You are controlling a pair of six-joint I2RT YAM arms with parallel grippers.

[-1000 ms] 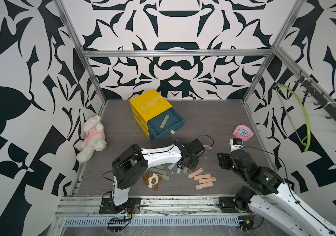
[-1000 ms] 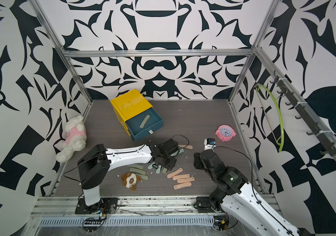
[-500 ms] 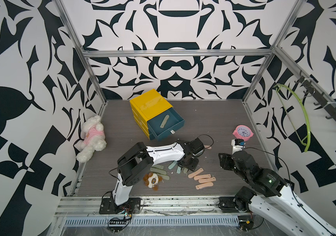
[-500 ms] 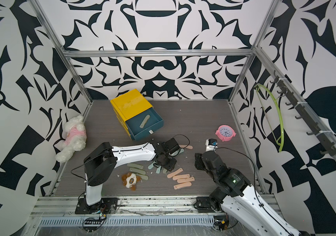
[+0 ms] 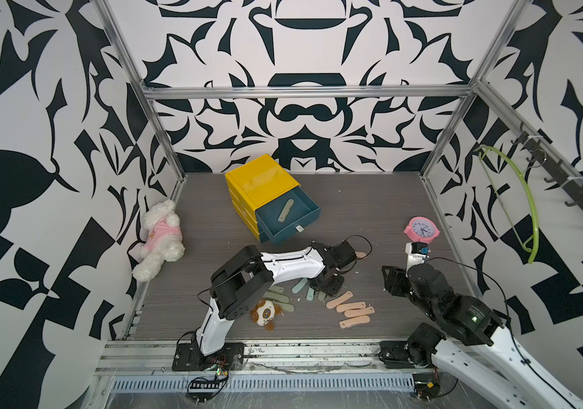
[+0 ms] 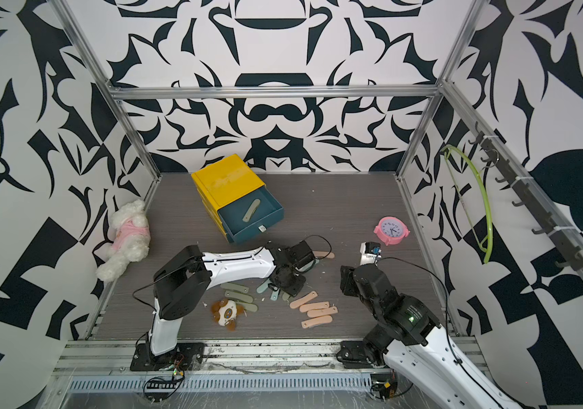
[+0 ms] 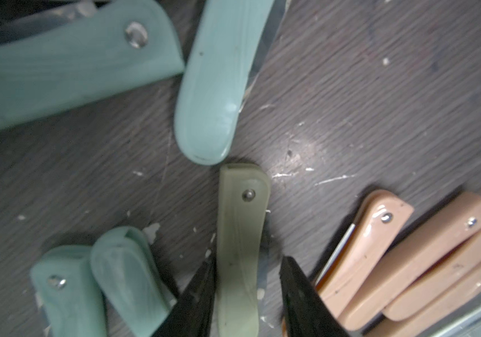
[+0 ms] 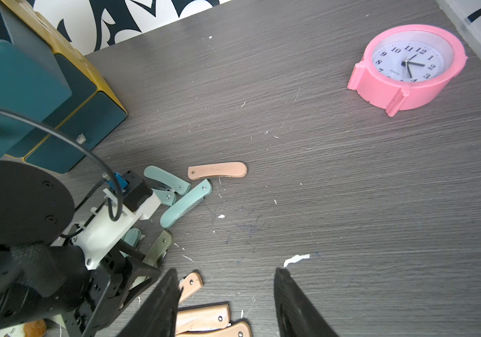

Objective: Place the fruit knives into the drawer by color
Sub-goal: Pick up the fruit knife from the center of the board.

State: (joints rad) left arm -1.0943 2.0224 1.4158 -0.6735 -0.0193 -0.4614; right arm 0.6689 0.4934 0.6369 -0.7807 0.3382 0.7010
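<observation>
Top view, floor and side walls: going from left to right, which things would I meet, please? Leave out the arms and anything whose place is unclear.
White plush dog → yellow drawer cabinet → row of peach knives → pink clock → green hanger on the wall.

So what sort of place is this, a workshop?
Probably a robot test cell, not a workshop: an aluminium-framed booth with black-and-white patterned walls, two white-and-black robot arms bolted to its front rail, and stray props such as a pink round alarm clock on the floor.
</observation>
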